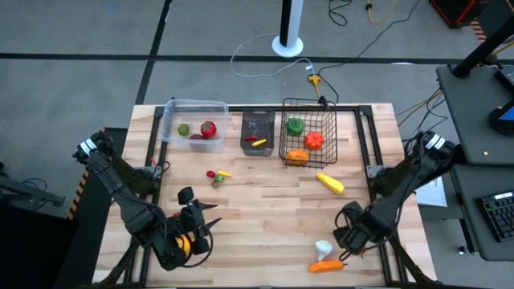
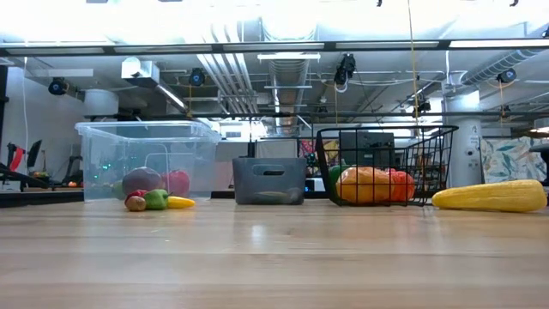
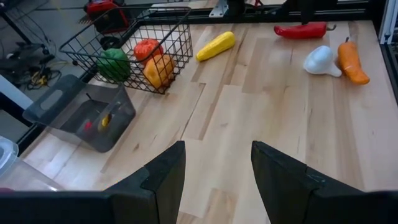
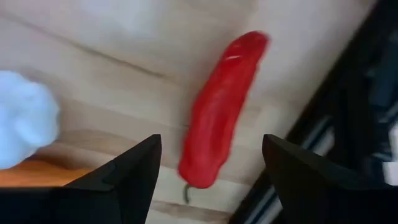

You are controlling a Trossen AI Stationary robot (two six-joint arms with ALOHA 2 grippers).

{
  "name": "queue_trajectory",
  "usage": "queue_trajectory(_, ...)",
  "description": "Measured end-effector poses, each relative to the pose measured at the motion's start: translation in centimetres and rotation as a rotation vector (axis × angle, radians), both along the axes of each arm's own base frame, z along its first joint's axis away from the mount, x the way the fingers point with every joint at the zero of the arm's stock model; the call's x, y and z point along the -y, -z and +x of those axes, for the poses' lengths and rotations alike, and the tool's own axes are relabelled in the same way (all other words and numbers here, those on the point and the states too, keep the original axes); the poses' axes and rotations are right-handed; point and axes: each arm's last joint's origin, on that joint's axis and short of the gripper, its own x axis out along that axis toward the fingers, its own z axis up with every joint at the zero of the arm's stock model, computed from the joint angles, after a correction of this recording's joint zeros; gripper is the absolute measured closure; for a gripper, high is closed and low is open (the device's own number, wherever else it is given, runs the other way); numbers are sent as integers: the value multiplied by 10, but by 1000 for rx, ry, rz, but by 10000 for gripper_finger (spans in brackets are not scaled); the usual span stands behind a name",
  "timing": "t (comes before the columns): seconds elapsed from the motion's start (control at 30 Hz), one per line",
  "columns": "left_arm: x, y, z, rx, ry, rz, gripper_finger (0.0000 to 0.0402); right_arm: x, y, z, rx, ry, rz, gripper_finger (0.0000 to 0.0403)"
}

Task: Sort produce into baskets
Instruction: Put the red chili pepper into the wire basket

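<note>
A red chili pepper [image 4: 221, 112] lies on the wood near the table's front right corner. My right gripper [image 4: 211, 140] hangs over it, open and pointing down, one finger to each side and clear of it. Beside the chili lie a white garlic [image 1: 323, 248] and an orange pepper [image 1: 325, 265]. My left gripper [image 3: 217, 149] stands open over the front left of the table [image 1: 265, 209] with nothing between its fingers. At the far edge stand the clear tub [image 1: 193, 120], the dark bin [image 1: 258, 132] and the wire basket [image 1: 307, 132], each with produce inside.
A yellow corn cob [image 1: 330, 183] lies in front of the wire basket. A small cluster of red, green and yellow pieces [image 1: 217, 175] rests in front of the tub. The black frame rail [image 4: 348, 124] runs close by the chili. Bare wood lies mid-table.
</note>
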Motion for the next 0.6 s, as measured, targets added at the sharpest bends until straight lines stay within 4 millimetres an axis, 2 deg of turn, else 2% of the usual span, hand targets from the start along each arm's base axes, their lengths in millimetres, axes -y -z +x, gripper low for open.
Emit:
queue_trajectory(0.3,0,0,0,-3,3,7,235,-8,16,5,-19,-13,-17,142)
queue_trajectory(0.6,0,0,0,-3,3,7,235,-14,37,8,-119,-50,-22,149)
